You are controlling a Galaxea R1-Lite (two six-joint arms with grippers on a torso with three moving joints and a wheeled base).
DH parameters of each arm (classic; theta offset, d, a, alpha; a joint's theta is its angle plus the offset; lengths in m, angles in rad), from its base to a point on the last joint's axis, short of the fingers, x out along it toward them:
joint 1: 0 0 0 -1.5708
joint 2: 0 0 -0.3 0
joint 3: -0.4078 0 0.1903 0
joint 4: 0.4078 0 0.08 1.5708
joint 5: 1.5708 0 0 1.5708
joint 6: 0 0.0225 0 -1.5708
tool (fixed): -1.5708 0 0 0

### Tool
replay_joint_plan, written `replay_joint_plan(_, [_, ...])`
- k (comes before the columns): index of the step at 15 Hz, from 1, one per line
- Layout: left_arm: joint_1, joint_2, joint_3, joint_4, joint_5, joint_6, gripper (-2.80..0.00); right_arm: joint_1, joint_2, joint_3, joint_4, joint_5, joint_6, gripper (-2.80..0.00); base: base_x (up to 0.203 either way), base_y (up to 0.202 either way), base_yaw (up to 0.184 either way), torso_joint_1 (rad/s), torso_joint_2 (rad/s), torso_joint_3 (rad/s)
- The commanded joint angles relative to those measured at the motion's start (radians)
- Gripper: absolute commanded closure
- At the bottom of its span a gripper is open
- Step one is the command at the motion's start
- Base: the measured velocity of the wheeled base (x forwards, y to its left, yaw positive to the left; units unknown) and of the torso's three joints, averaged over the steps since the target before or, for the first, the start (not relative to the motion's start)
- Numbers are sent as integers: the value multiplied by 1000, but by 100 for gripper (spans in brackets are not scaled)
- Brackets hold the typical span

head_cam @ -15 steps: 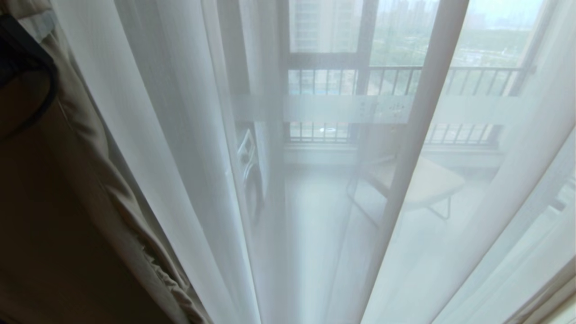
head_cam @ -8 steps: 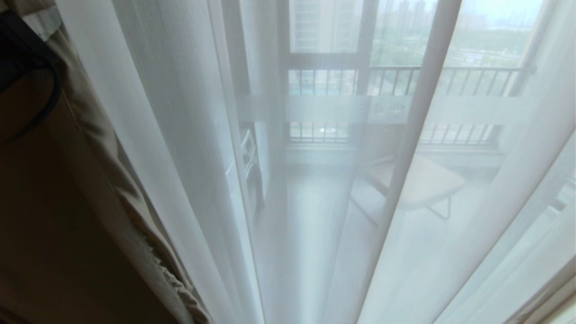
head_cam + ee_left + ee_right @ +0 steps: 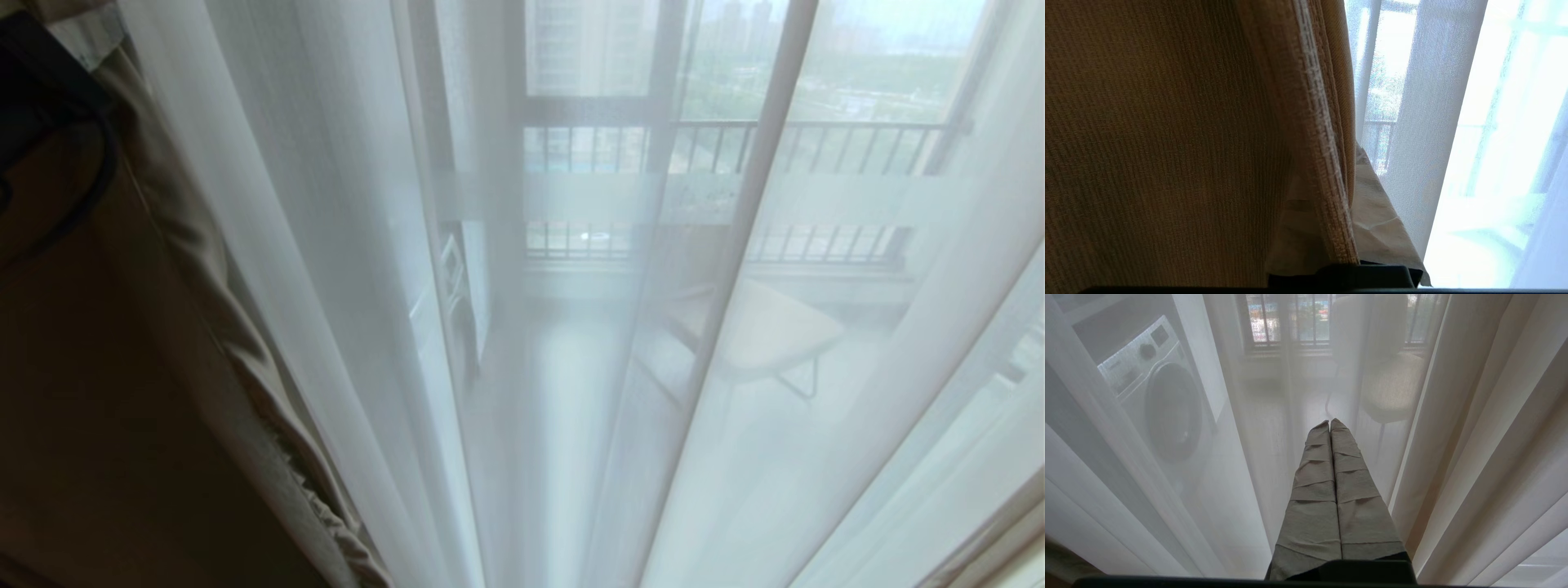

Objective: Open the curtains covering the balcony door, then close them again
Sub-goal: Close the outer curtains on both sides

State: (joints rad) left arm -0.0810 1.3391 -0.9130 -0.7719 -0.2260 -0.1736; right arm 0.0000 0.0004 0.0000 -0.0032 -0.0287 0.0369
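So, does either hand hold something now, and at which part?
The left hand is shut on the thick beige curtain, pinching its stitched vertical edge. The right hand is shut and empty, in front of the sheer curtain.

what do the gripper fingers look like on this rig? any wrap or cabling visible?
Right gripper: two long tapering fingers wrapped in overlapping grey-beige tape, on a black base. Left gripper: the same creased tape over a black base. A black cable loops at the head view's left edge.

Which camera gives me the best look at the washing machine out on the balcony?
The right wrist view: the washing machine shows its round door and control panel through the sheer curtain. The head view shows only a faint edge; the left wrist view shows none of it.
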Motion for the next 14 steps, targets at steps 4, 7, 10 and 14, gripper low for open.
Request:
replay_joint_plan(4, [-31, 15, 0, 0, -3, -1, 0, 0, 0, 0, -1, 0, 0, 0, 0, 0, 0, 0, 0, 0])
replay_joint_plan(7, [-47, 20, 0, 0, -3, -1, 0, 0, 0, 0, 0, 0, 0, 0, 0, 0, 0, 0, 0, 0])
replay_joint_plan(10, [-63, 23, -1, 0, -3, -1, 0, 0, 0, 0, 0, 0, 0, 0, 0, 0, 0, 0, 0, 0])
replay_joint_plan(14, [-93, 23, -3, 0, -4, 2, 0, 0, 0, 0, 0, 0, 0, 0, 0, 0, 0, 0, 0, 0])
